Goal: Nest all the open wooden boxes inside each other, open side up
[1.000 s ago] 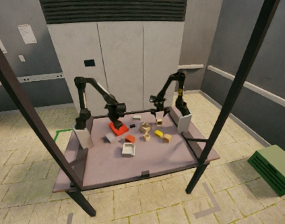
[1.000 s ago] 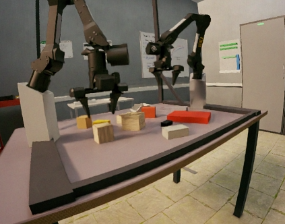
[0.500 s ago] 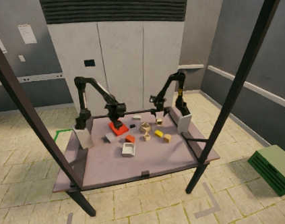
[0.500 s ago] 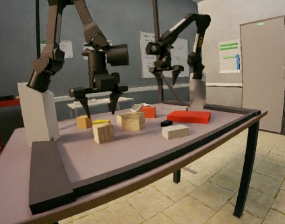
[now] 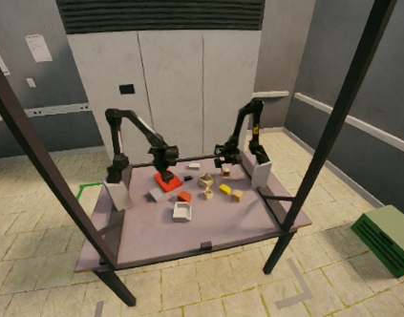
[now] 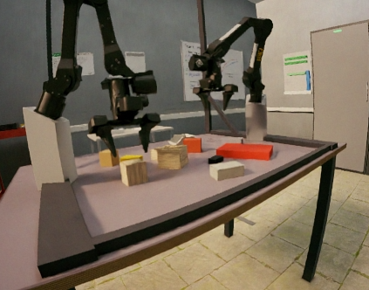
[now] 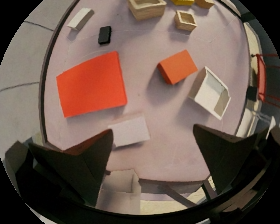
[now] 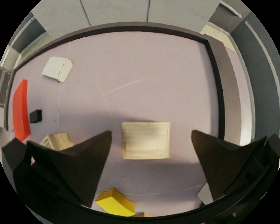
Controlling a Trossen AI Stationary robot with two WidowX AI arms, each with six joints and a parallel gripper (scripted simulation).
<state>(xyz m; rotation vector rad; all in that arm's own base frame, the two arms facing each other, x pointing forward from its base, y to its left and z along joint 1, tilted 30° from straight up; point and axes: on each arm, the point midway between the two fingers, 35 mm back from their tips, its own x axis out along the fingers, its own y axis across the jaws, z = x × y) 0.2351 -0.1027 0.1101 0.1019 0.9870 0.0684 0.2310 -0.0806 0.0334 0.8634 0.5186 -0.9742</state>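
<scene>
Right end effector [image 5: 228, 162] [image 6: 130, 153] [image 8: 151, 133] stood wide, empty, above pale square wooden box [image 5: 225, 172] [image 6: 133, 172] [image 8: 146, 140]; likely light, stiff, best pinched across opposite outer walls; left end effector [image 5: 167, 179] [image 6: 217, 110] [image 7: 152, 129] also wide

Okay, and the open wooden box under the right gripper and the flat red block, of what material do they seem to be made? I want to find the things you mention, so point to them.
The open wooden box [image 8: 146, 140] [image 6: 134, 172] under the right gripper [image 8: 153, 135] [image 6: 130, 153]: pale, unvarnished-looking wood, because grain lines run across its sides. The flat red block [image 7: 92, 84] [image 6: 244, 151]: perhaps painted wood or matte plastic; its color is even and no grain shows, so I cannot tell which.
</scene>
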